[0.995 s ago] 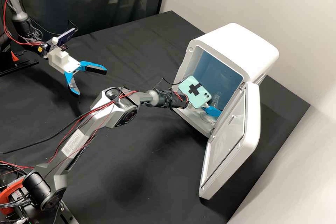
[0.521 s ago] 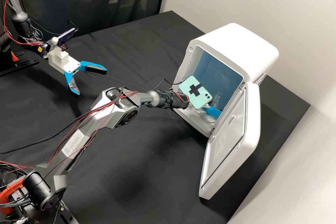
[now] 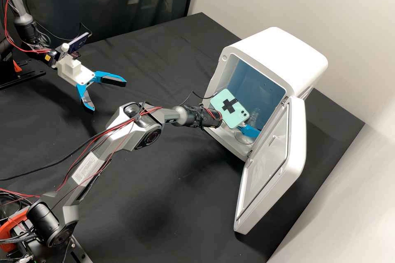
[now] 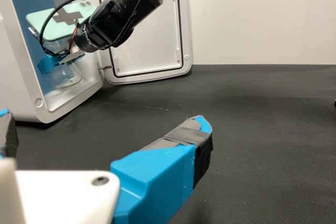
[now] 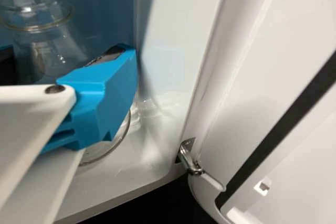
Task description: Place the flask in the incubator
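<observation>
We note almost no shift over the last second: the right gripper [image 3: 248, 130] stays inside the incubator [image 3: 275, 55], right of centre, at the flask [image 5: 42, 35] standing on the chamber floor, so placement looks nearly done. Its jaws' grip we cannot tell. Flask appears empty. Left gripper [image 3: 107, 96], upper left, jaws apart, empty.

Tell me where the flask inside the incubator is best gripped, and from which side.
Probably take the flask by its narrow neck, coming through the open front of the incubator. It stands upright on the floor, the cone body widens downward, and walls close the other sides.
</observation>
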